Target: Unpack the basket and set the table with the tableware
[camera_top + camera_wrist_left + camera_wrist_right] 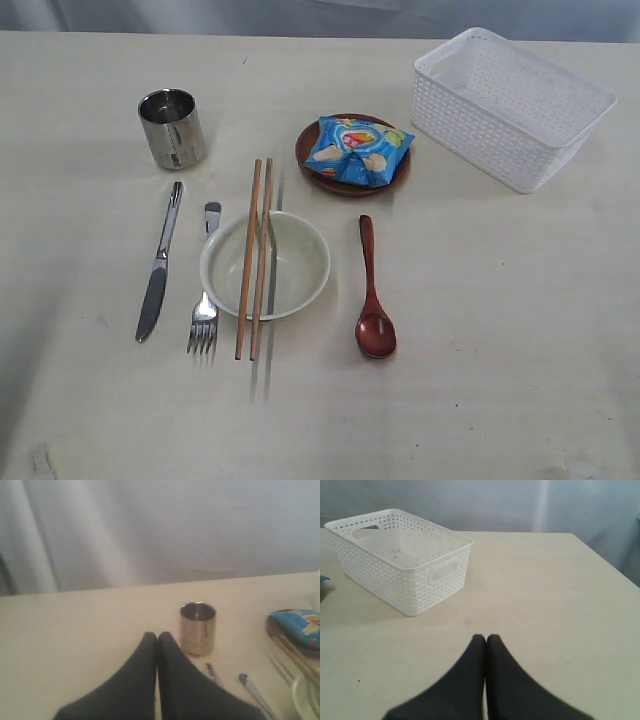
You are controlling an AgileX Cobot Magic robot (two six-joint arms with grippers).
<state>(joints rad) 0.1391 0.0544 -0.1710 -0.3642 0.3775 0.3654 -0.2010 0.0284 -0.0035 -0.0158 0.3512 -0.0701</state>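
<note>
1. Nearest the front edge of the table (480, 400) lie the wooden spoon (372, 300), the fork (204, 310) and the knife (160, 265). The steel pieces are probably thin, stiff and slippery, so they are best pinched across the handle.
2. Mid-table, the chopsticks (255, 260) rest across the cream bowl (300, 265). They look light and likely to roll. The bowl may chip, so grip it by the rim.
3. Further back, the steel cup (172, 128) stands upright toward the left edge (smooth walls, so clamp over the rim). The brown plate (305, 145) is mostly hidden under a blue snack packet (358, 150).
4. At the far right corner, the white basket (500, 130) looks empty. It is likely light and stiff, with handle cut-outs to hold.
5. The left gripper (157, 637) and the right gripper (485, 639) have their jaws pressed together, holding nothing.
6. Neither arm shows in the exterior view. A grey streak beside the chopsticks is unclear.
</note>
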